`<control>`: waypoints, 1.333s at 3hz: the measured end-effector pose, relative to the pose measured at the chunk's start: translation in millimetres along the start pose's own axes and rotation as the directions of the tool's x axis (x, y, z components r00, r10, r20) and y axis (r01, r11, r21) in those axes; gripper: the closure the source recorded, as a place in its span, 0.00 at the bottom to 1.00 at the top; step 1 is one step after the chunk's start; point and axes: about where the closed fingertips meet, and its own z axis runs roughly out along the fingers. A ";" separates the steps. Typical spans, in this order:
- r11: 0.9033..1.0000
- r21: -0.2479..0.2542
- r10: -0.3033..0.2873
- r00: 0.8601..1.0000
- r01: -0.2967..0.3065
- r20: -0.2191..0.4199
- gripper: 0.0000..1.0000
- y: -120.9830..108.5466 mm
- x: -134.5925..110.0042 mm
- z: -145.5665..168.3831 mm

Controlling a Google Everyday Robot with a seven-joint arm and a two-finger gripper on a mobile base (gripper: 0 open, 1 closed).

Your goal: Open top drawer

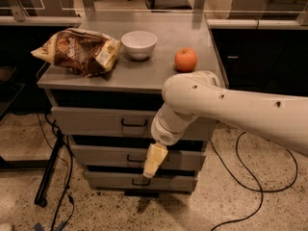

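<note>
Hand [154, 160] low before middle drawer [98, 156], just below top drawer [86, 121] handle [134, 123], grip state cannot tell, orange [186, 60] on counter [154, 76] right.

hand [153, 161] below top drawer [91, 121], handle [134, 123] unblocked

- My arm [240, 112] runs off the right edge, and its elbow covers the right part of the top drawer [86, 121].
- My gripper [150, 170] hangs low before the middle drawer [96, 155], hiding some of that front.
- The print on the snack bag [77, 49] is too blurred to read.
- The floor cable [269, 186] is partly hidden behind my arm.
</note>
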 end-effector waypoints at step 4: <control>0.999 -0.030 -0.029 0.995 0.032 0.090 0.00 -21.9 -44.3 26.5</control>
